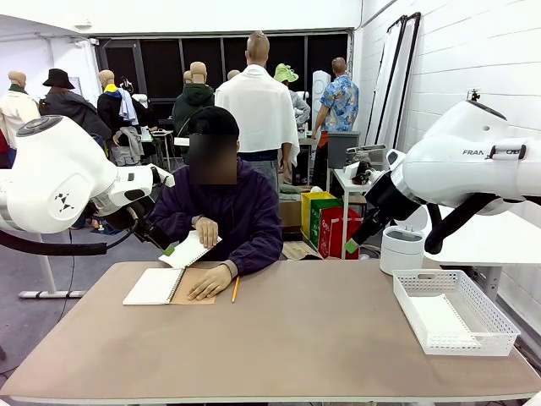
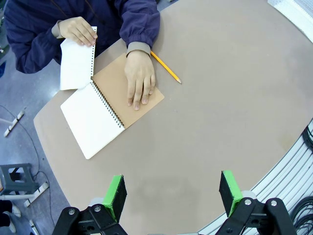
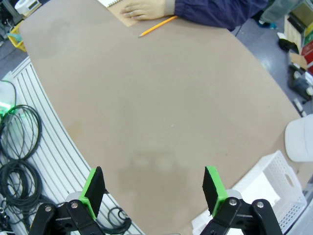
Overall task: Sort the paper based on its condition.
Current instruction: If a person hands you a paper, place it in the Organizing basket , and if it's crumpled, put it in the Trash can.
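Observation:
A person across the table holds one white sheet of paper [image 2: 76,63] by its perforated edge in one hand [image 2: 78,30]. It stands up beside an open spiral notebook [image 2: 93,117]. The person's other hand [image 2: 139,81] lies flat on the notebook's brown cover [image 2: 115,83]. My left gripper [image 2: 173,194] hangs open high above the table, well short of the notebook, with nothing between its green pads [image 2: 116,196]. My right gripper [image 3: 153,188] is open too, above bare tabletop, and empty.
A yellow pencil [image 2: 165,67] lies just right of the notebook. A white mesh basket [image 1: 454,310] sits at the table's right end. A white lidded bin [image 1: 402,248] stands beyond it, on the table. Cables [image 3: 19,147] lie on a ribbed metal platform on my side.

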`<state>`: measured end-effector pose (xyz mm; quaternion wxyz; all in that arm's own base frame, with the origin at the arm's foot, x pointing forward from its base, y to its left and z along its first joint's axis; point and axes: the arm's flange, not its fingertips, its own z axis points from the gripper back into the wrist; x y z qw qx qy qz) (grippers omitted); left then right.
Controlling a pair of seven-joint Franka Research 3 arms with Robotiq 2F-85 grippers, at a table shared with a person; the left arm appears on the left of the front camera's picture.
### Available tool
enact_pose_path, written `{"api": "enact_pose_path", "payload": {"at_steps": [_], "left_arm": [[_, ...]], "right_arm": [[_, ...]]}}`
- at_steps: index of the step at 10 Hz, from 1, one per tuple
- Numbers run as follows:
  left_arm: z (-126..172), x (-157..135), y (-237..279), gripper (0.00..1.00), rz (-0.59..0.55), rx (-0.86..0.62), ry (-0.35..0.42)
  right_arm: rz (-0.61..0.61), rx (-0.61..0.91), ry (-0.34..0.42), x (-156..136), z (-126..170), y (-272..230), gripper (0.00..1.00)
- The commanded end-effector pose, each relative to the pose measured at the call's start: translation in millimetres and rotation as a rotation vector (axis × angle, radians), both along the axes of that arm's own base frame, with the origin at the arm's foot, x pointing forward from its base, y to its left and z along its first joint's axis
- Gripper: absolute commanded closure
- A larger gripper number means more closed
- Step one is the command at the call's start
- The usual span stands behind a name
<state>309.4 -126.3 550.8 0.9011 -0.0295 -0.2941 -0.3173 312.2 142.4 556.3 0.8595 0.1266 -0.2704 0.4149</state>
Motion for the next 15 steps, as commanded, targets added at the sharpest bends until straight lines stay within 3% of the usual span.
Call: {"api": "enact_pose_path", "payload": {"at_steps": [1, 15], "left_arm": [[-0.3, 0.1, 1.3, 0.00, 0.001, -0.001, 0.004], [-0.3, 0.1, 1.3, 0.00, 0.001, -0.001, 0.004]], "right_arm": [[0.004, 0.001, -0.001, -0.5, 0.7, 0.5, 0.00], [0.004, 0.001, -0.001, -0.5, 0.7, 0.5, 0.00]]}}
